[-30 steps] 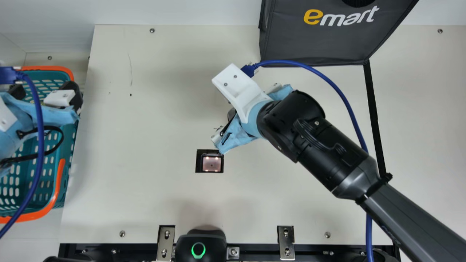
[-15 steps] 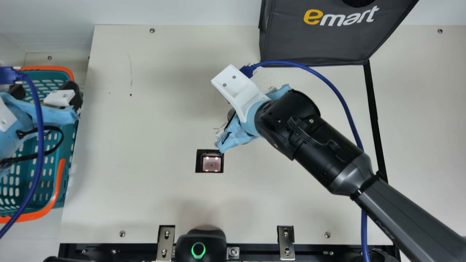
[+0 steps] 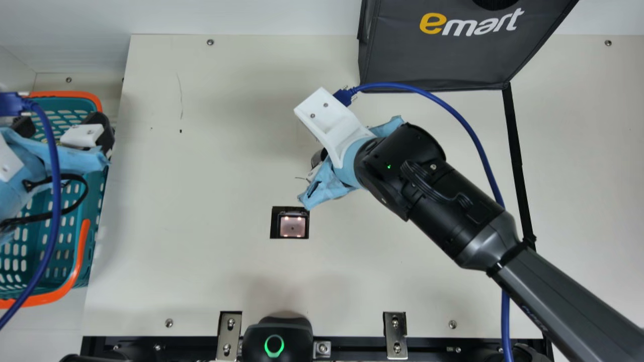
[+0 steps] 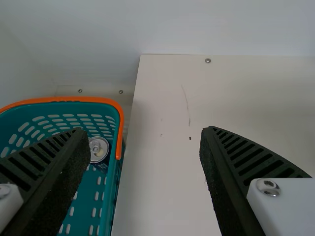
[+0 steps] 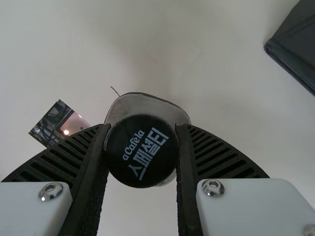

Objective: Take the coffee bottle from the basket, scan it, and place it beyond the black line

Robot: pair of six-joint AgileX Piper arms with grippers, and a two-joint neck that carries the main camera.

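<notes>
Right gripper [image 3: 324,188]'s closing up compared to before, now grasping the coffee bottle [image 5: 142,162]. Left gripper [image 3: 60,129]'s just staying open.

Soft, fairly even light brightens my desk [image 3: 201,251], faint shadows blur across its middle, small lights glow in the scanner [image 3: 293,227], and both my wrist views look dimmer.
</notes>
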